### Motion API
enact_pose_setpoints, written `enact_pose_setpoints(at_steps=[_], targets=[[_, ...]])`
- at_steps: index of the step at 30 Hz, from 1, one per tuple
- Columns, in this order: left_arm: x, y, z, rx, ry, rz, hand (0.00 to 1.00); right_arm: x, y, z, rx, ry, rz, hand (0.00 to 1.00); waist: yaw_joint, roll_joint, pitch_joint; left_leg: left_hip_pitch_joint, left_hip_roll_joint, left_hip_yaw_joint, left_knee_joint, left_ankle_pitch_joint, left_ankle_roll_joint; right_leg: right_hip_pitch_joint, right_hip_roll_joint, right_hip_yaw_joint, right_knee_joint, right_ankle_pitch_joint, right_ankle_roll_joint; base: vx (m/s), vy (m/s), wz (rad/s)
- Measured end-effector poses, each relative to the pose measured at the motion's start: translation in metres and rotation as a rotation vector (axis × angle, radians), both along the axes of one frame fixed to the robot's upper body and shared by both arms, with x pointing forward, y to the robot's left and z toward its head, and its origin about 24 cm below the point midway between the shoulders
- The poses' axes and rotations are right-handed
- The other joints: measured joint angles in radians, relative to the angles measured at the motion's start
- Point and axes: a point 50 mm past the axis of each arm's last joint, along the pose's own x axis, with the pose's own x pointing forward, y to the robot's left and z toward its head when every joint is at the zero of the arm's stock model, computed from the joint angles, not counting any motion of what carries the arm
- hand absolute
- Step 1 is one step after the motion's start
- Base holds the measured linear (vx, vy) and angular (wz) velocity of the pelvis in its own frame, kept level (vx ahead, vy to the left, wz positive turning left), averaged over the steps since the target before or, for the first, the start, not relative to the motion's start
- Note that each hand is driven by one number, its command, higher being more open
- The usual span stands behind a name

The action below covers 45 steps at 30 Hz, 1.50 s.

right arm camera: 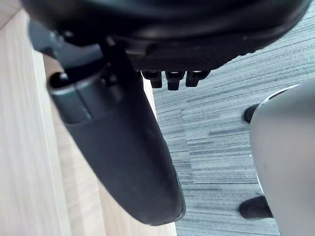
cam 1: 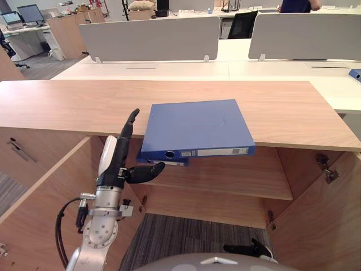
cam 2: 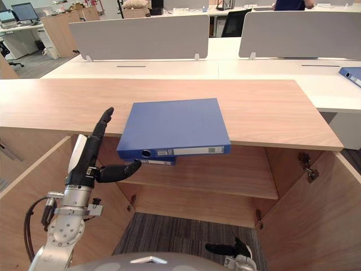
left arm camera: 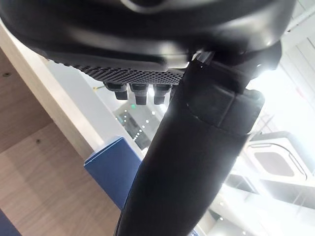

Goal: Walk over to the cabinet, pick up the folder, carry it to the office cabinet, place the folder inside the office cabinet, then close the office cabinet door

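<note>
Folder (cam 1: 194, 127) overhangs the tabletop (cam 1: 67, 107) mid-frame in eye views, its corner in left wrist view; left robot hand (cam 1: 113, 164), lower left, and right robot hand (cam 1: 245, 248), bottom, open and empty.

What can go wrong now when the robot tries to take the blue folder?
The blue folder overhangs the front edge of the cabinet top, so a nudge may tip it off. The left robot hand is open beside one near corner, so a one-sided grip may let the folder twist and slip.
</note>
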Motion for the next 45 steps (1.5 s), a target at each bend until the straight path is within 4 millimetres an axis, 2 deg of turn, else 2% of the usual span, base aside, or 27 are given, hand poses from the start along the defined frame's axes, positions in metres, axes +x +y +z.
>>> enact_pose_setpoints(at_steps=[9, 15, 23, 30, 31, 36, 40, 45], targets=[[0.009, -0.005, 0.010, 0.132, -0.058, -0.053, 1.00, -0.001, -0.001, 0.000, 0.002, 0.004, -0.022, 1.00, -0.005, 0.000, -0.001, 0.003, 0.000, 0.013, -0.001, 0.000, 0.000, -0.001, 0.001, 0.020, -0.013, 0.013, 0.000, -0.02, 0.008, -0.06], [0.009, -0.008, 0.004, 0.282, -0.045, -0.104, 1.00, -0.001, -0.006, 0.000, -0.005, 0.005, -0.036, 1.00, -0.007, 0.003, 0.001, 0.011, 0.000, 0.013, -0.005, -0.001, 0.001, 0.004, 0.000, 0.020, -0.017, 0.013, 0.000, -0.02, 0.002, -0.01], [0.008, -0.016, -0.008, 0.343, -0.009, -0.151, 1.00, -0.001, -0.007, 0.000, -0.008, 0.004, -0.037, 1.00, -0.014, 0.001, 0.003, 0.011, -0.005, 0.009, -0.006, -0.004, -0.002, 0.007, -0.004, 0.020, -0.030, 0.013, 0.001, 0.00, 0.000, 0.00], [0.011, -0.023, -0.007, 0.387, -0.034, -0.173, 1.00, -0.001, -0.007, 0.000, -0.009, 0.007, -0.038, 1.00, -0.018, -0.009, 0.014, 0.027, -0.006, 0.007, -0.006, -0.016, -0.010, 0.031, -0.004, 0.020, -0.052, 0.013, 0.001, 0.00, 0.000, 0.00], [0.012, -0.023, -0.006, 0.399, -0.043, -0.172, 0.00, 0.000, -0.007, 0.000, -0.010, 0.006, -0.038, 1.00, -0.020, -0.010, 0.017, 0.027, -0.006, 0.005, -0.006, -0.016, -0.010, 0.031, -0.004, 0.021, -0.053, 0.013, 0.001, 0.02, -0.005, -0.04], [0.012, -0.030, -0.007, 0.408, -0.075, -0.148, 0.00, -0.002, -0.009, 0.000, -0.012, 0.011, -0.046, 1.00, -0.025, -0.014, 0.025, 0.027, -0.007, 0.001, -0.006, -0.020, -0.013, 0.035, -0.005, 0.023, -0.059, 0.013, 0.001, 0.01, -0.001, -0.01], [0.016, -0.034, -0.002, 0.350, -0.132, -0.090, 0.00, -0.007, -0.012, 0.000, -0.016, 0.021, -0.060, 1.00, -0.028, -0.014, 0.026, 0.027, -0.007, 0.002, -0.006, -0.021, -0.014, 0.036, -0.005, 0.023, -0.062, 0.013, 0.001, 0.00, 0.000, 0.00], [0.021, -0.038, 0.006, 0.326, -0.204, -0.039, 0.00, -0.010, -0.012, -0.001, -0.014, 0.033, -0.078, 1.00, -0.050, -0.012, 0.024, 0.033, -0.006, 0.008, -0.006, -0.026, -0.015, 0.038, -0.005, 0.030, -0.062, 0.013, 0.001, -0.01, 0.007, -0.03]])
